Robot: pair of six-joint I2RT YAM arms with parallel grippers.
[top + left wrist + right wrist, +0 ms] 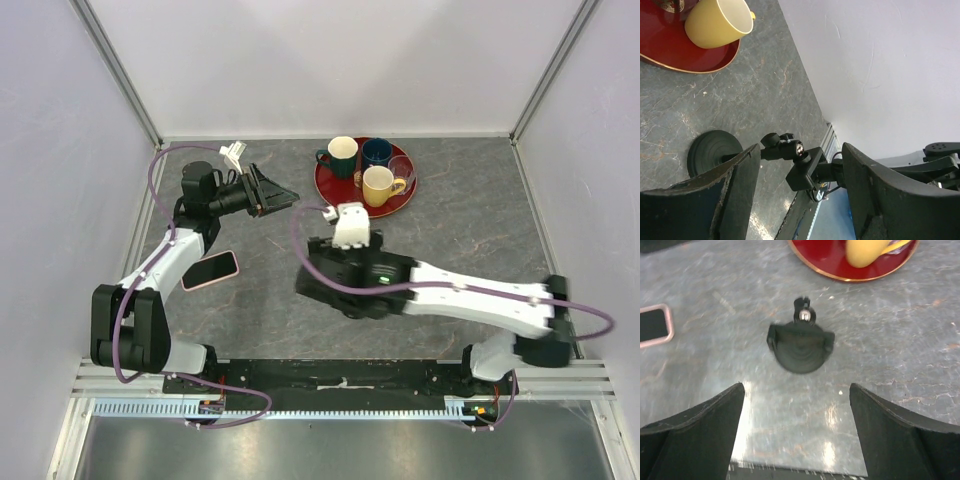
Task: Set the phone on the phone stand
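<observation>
**While the phone lies flat, both end effectors hang released**

Although the right end effector (796, 391) hovers directly above the phone stand (800, 347), its two fingers are spread wide with nothing between them. The stand rests on its round base on the grey surface (470, 240), with its stem and forked top rising from the base. In the top view it is hidden beneath the right arm (470, 300).

The phone (210, 270) is off the stand. It lies flat and screen up on the left part of the surface, one end tucked under the left arm (165, 262). In the right wrist view it shows only at the left edge, well apart from the stand.

The left end effector (799, 149) is raised near the back of the surface and points toward the stand. Its fingers are parted and grasp nothing; the stand is seen through the gap, farther off. Beyond the stand sits a red plate (326, 188) carrying a yellow mug (378, 185) and other cups.
</observation>
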